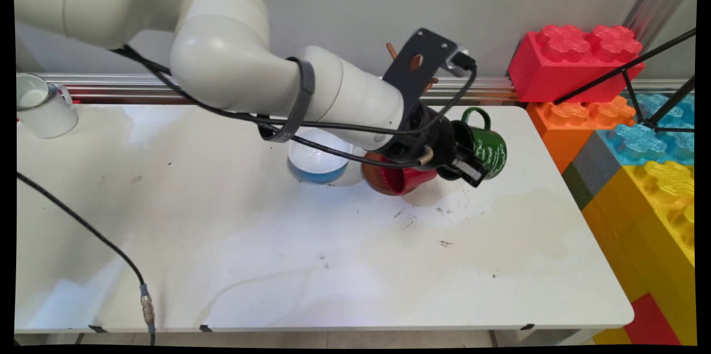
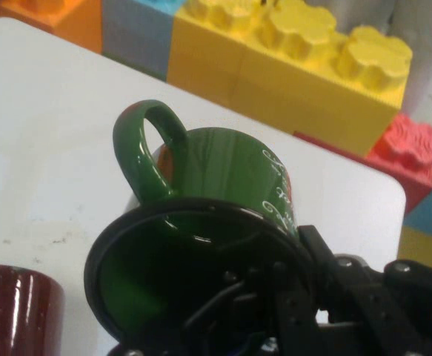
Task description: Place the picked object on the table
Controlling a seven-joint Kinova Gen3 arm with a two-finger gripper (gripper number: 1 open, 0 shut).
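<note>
My gripper (image 1: pixel 471 160) is shut on the rim of a green mug (image 1: pixel 491 147) with white lettering. The mug is tipped on its side, mouth toward the hand and handle pointing up. In the hand view the green mug (image 2: pixel 227 174) fills the middle; one finger reaches into its dark mouth and the other lies along its outer wall, so the gripper (image 2: pixel 282 285) pinches the wall. A red mug (image 1: pixel 395 180) hangs just left of the hand on the wooden mug tree, and that red mug (image 2: pixel 14 311) shows at the hand view's bottom left corner.
A blue bowl (image 1: pixel 318 164) with a white inside sits left of the red mug. A white mug (image 1: pixel 43 105) stands at the table's far left. Large toy bricks (image 1: pixel 639 176) are stacked along the right edge. Wooden pegs (image 1: pixel 392 51) stick up behind the hand.
</note>
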